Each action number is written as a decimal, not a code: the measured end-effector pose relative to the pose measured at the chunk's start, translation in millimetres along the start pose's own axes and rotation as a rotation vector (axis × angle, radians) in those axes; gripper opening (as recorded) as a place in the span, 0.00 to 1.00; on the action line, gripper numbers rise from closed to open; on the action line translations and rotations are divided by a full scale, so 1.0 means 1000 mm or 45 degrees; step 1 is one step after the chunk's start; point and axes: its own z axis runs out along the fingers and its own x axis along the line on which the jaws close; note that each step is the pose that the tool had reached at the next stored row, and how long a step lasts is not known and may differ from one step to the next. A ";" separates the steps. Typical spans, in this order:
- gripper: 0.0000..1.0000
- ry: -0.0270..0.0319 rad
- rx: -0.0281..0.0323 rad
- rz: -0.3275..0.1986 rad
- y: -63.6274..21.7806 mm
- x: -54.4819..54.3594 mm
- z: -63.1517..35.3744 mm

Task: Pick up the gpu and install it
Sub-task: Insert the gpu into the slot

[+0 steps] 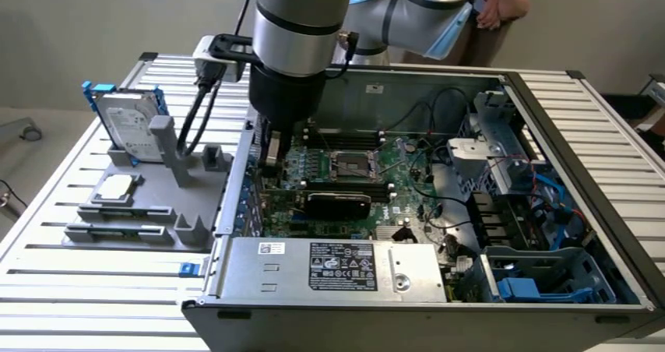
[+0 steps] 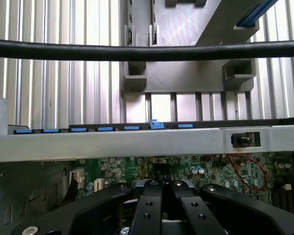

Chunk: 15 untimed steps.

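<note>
The gpu (image 1: pixel 338 204) stands on edge on the motherboard in the middle of the open computer case, its black shroud face toward the exterior view. My gripper (image 1: pixel 272 156) hangs inside the case by the wall on the exterior view's left, just beyond the card's end on that side. In the wrist view the two black fingers (image 2: pixel 149 196) sit pressed together over the green board, and I see nothing between them. Whether the gripper touches the card I cannot tell.
The grey holder tray (image 1: pixel 135 212) on the exterior view's left carries the silver hard drive in its blue frame (image 1: pixel 130 122), a processor and memory sticks. A black cable (image 2: pixel 147 50) crosses the wrist view. A power supply (image 1: pixel 332 268) closes the case front. A person's hands (image 1: pixel 504 1) are behind the arm.
</note>
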 end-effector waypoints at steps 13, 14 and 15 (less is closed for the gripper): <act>0.11 -0.0026 0.0098 -0.001 -0.0241 -0.002 -0.0295; 0.11 -0.0038 0.0152 -0.002 -0.0257 -0.002 -0.0301; 0.11 -0.0053 0.0211 -0.003 -0.0274 -0.002 -0.0306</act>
